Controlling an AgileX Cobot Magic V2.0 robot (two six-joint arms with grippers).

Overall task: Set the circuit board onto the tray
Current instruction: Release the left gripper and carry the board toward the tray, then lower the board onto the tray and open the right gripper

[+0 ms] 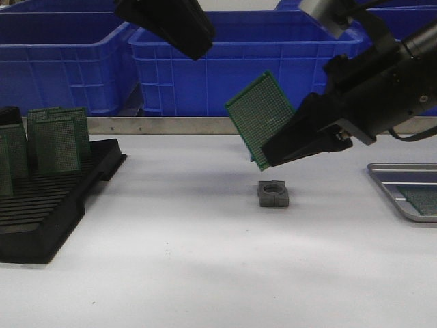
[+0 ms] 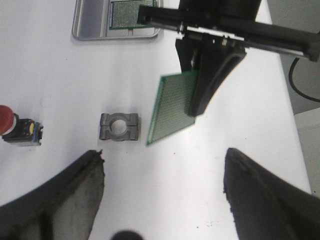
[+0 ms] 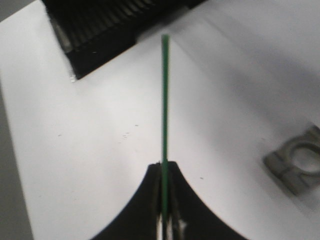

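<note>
A green circuit board (image 1: 261, 115) hangs tilted in the air above the table's middle, pinched by my right gripper (image 1: 273, 154), which is shut on its lower edge. The right wrist view shows that board (image 3: 164, 100) edge-on between the closed fingers (image 3: 150, 200). From the left wrist, the same board (image 2: 170, 107) appears under the right arm. The silver tray (image 1: 389, 188) lies at the table's right edge with another green board (image 1: 422, 199) in it; it also shows as the tray (image 2: 85, 25) in the left wrist view. My left gripper (image 1: 179, 31) hovers high at the back, open and empty (image 2: 162, 175).
A black slotted rack (image 1: 51, 205) at the left holds several upright green boards (image 1: 58, 140). A small grey metal clamp block (image 1: 273, 194) lies mid-table under the held board. A red-capped button switch (image 2: 15, 127) sits on the table. Blue bins (image 1: 239, 61) line the back.
</note>
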